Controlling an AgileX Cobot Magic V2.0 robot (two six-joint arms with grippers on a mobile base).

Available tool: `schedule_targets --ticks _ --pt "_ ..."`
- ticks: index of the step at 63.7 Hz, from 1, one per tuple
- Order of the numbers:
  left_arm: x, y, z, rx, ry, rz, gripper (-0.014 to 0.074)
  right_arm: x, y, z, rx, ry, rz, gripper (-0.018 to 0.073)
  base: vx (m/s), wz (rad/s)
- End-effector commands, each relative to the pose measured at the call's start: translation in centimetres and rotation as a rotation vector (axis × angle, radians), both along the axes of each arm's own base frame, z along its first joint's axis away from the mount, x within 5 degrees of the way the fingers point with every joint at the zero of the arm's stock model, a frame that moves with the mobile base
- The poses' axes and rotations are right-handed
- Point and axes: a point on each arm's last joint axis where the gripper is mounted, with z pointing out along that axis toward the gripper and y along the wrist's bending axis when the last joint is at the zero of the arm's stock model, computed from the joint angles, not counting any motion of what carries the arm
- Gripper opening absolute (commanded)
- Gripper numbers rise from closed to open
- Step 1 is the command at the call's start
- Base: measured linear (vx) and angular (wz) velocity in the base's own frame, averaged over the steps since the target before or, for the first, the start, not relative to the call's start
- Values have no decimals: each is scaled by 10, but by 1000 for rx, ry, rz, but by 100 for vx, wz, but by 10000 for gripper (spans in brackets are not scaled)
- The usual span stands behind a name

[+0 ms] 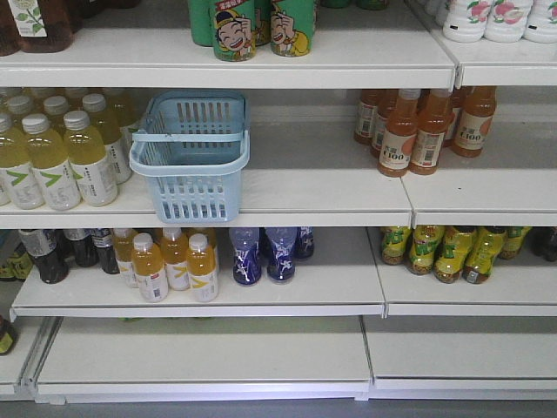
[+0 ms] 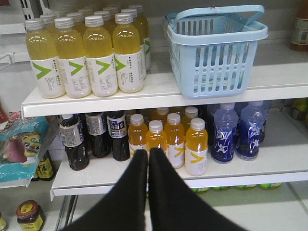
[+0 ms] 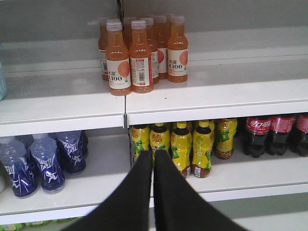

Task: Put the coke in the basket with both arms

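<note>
Red wrap labels with white script mark the coke (image 3: pixel 258 129), which shows clearly only in the right wrist view. It is a row of dark bottles at the right of the lower shelf (image 3: pixel 250 175), just beside the yellow-green bottles (image 3: pixel 179 144). The caps are hidden behind the front lip of the shelf above. The rightmost bottle is cut off by the picture's edge, so how far the row runs cannot be told.

The right hand (image 3: pixel 153 159) hangs in front of that shelf, left of the coke and apart from it. Its two black fingers are pressed together with nothing between them, and their tips cover part of a yellow-green bottle.

The left hand (image 2: pixel 147 158) is likewise closed tight and holds nothing. It hangs before the small orange-yellow bottles (image 2: pixel 168 139) and hides the lower part of two of them. Black-labelled bottles (image 2: pixel 94 139) stand to their left and blue bottles (image 2: pixel 236 132) to their right.

The pale blue basket (image 2: pixel 216 57) stands one shelf higher, up and to the right of the left hand. It sits at the shelf's front edge, near the large yellow bottles (image 2: pixel 86 57).

In the front view a handle bar crosses the basket's open top. At the far right edge of that view's lower shelf, dark shapes (image 1: pixel 546 242) are too cut off to identify.
</note>
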Motion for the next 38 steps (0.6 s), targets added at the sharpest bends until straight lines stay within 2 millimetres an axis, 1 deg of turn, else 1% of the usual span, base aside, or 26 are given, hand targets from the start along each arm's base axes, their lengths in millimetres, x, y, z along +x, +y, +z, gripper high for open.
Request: schedule_targets --ticks 1,38 --pt "0 -2 3 -3 -65 -21 -6 0 1 3 -17 -73 5 -5 16 0" --pt "0 -2 3 -3 -65 -21 -6 0 1 3 -17 -73 5 -5 11 1"
